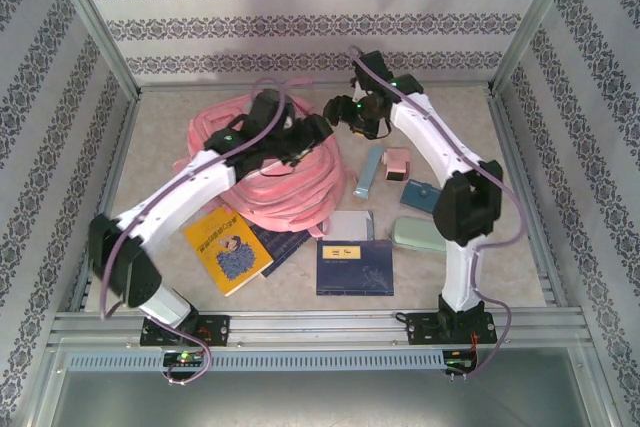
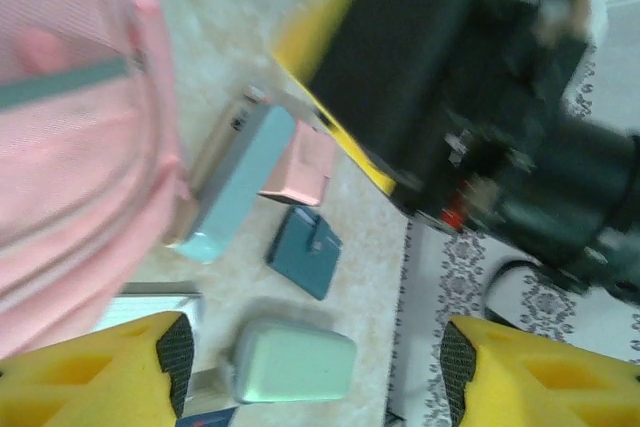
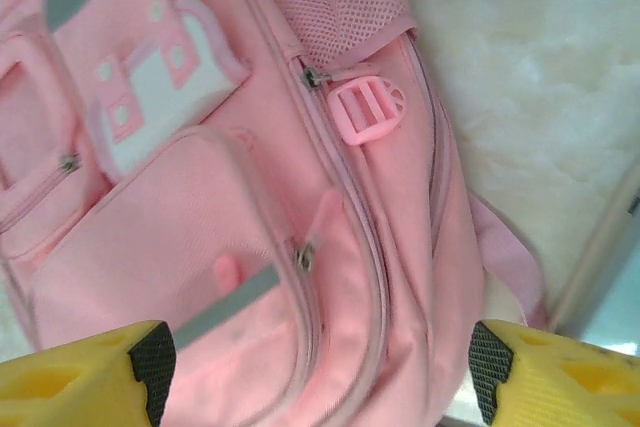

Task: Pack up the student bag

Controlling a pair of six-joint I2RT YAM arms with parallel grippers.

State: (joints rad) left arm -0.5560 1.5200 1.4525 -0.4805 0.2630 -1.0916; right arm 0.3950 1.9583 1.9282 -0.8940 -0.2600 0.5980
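Grippers, 2: my left gripper (image 2: 315,357) and right gripper (image 3: 320,372), both spread wide, empty, near student bag (image 3: 200,227). Risk: I judge my arms crowded enough to collide while reaching.

Student bag (image 3: 180,217): pink, with grey strips and a white patch bearing pink squares. Booklet (image 1: 228,249): yellow, blue drawing. Book (image 1: 354,267): dark blue. Long case (image 1: 369,171): pale blue. Small box (image 1: 397,163): pink. Wallet (image 1: 418,193): teal. Rounded case (image 1: 418,233): mint green. Walls (image 1: 300,27): white, dark floral bands. Table (image 1: 430,117): mottled beige.
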